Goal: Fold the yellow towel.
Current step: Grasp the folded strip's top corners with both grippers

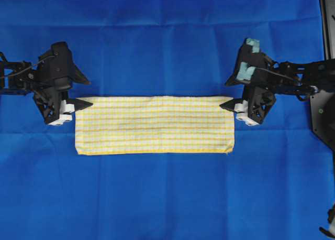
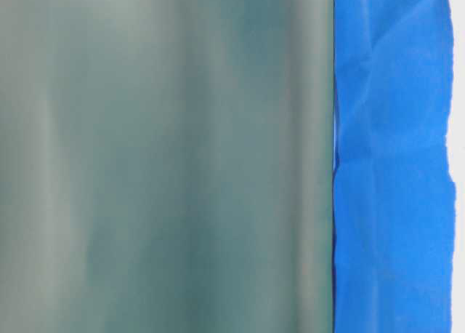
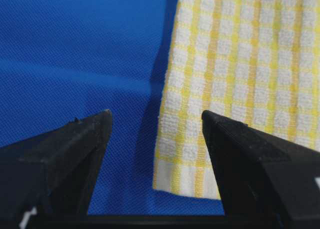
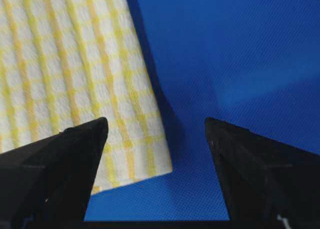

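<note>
Two open tools, left tool (image 1: 84, 92) and right tool (image 1: 229, 93), flanking unlabelled yellow towel (image 1: 154, 124).

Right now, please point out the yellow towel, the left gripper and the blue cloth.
yellow towel (image 1: 154, 124): overhead view, middle of the folded strip.
left gripper (image 3: 156, 120): left wrist view, gap between the open fingertips.
blue cloth (image 1: 167, 35): overhead view, bare area above the towel.

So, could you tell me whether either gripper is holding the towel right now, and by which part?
Nothing is held. Both the left gripper and right gripper stand open-jawed at the corners of the yellow towel.
</note>
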You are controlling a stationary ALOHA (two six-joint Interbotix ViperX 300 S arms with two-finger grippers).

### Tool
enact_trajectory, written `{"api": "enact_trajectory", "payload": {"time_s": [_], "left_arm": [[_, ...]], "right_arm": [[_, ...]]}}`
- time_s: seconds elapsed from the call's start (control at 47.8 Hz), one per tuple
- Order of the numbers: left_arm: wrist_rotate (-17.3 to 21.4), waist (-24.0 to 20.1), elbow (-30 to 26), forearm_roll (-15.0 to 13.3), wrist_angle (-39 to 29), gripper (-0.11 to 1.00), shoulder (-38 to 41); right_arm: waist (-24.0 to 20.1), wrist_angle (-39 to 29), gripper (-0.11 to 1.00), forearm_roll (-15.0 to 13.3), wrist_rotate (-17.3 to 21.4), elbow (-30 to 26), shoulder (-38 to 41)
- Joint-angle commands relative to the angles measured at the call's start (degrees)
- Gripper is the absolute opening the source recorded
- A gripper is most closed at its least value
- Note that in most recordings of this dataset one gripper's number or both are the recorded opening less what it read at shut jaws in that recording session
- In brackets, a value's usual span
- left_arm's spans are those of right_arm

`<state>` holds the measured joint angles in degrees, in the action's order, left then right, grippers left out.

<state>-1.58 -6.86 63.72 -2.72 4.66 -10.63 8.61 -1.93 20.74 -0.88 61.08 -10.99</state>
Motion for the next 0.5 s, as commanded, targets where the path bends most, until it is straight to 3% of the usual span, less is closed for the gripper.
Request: {"api": "enact_trajectory", "payload": {"time_s": [0.0, 0.356, 0.439, 0.481], "left_arm": [[-0.1, -0.3, -1.1, 0.1, 0.1, 0.66, 1.2], [-0.4, -0.3, -2.3, 0.0, -4.2, 0.63, 4.0], [-0.4, -0.3, -2.6, 0.1, -5.4, 0.57, 4.2], [-0.3, -0.3, -2.9, 0.1, -6.7, 0.49, 4.4]], "right_arm": [[0.2, -0.6, 0.78, -0.2, -0.1, -1.3, 1.3], [0.2, -2.2, 0.75, -0.2, 0.1, -1.6, 3.3], [0.2, -2.3, 0.67, -0.4, -0.5, -1.6, 3.3], [0.2, -2.3, 0.55, -0.6, -0.6, -1.6, 3.2]]}}
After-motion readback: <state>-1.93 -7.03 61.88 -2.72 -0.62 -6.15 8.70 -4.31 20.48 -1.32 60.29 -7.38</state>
